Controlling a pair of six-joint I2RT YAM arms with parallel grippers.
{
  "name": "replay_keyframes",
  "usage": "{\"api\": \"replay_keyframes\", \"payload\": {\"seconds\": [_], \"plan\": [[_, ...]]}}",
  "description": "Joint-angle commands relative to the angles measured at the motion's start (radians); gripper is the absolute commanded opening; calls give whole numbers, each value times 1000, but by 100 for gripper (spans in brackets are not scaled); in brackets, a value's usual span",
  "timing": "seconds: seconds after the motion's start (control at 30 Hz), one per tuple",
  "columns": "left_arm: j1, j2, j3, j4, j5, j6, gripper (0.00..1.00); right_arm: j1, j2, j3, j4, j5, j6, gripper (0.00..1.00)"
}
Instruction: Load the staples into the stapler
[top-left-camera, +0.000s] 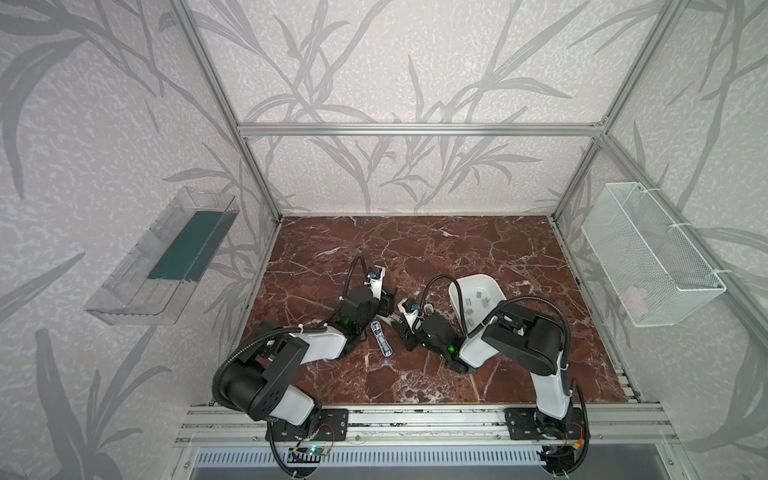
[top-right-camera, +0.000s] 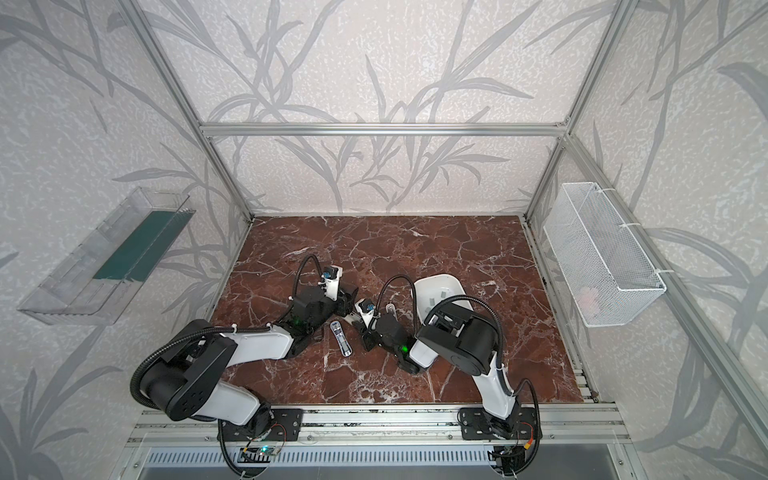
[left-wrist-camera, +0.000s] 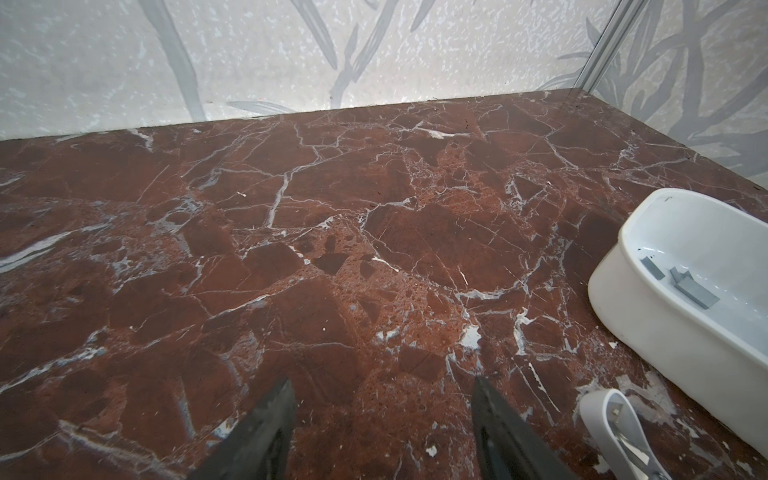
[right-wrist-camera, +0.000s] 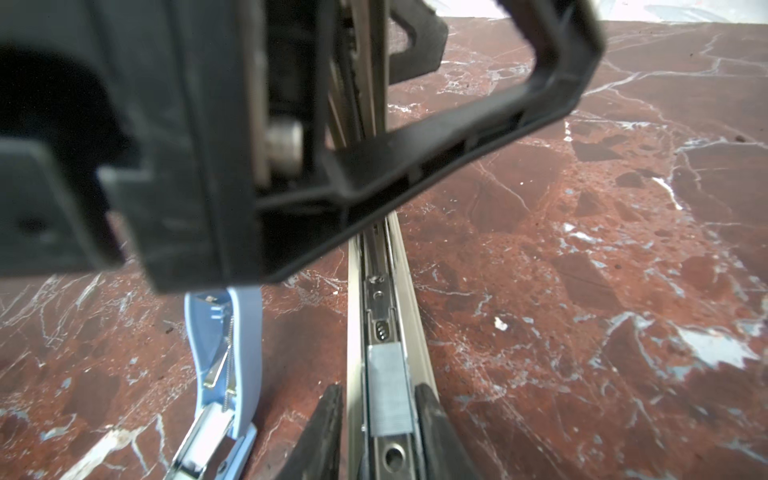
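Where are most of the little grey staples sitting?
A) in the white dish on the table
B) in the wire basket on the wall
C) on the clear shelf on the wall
A: the left wrist view shows the staples lying inside the white dish.

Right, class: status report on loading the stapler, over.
Left end effector open, empty. Right end effector open, astride stapler channel. One staple strip in channel. Left arm overhangs its far end; spare staples in white dish.
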Motion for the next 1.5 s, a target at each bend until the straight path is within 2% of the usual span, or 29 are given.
{"api": "replay_keyframes", "payload": {"seconds": [0.0, 0.37, 0.5, 0.6, 1.03, 1.13, 1.2, 1.47], "plan": [[-6, 27, -24, -42, -10, -3, 67, -1, 19, -25, 66, -2, -4, 30], [-25, 29, -20, -45, -7, 13, 69, -1, 23, -33, 95, -27, -11, 21], [-25, 2, -16, -63, 36, -2, 73, -1, 24, -32, 95, -24, -12, 18], [-28, -24, -17, -75, 49, -7, 80, -1, 27, -32, 96, -22, -12, 17], [-29, -61, -13, -121, 8, -15, 94, -1, 28, -39, 118, -25, -9, 17], [-29, -88, 5, -169, -6, -16, 98, -1, 28, -45, 129, -22, -10, 20], [-29, -101, 17, -193, -7, -17, 99, -1, 30, -47, 137, -23, -9, 23], [-28, -129, 20, -195, 15, -27, 99, -2, 35, -55, 158, -24, -11, 23]]}}
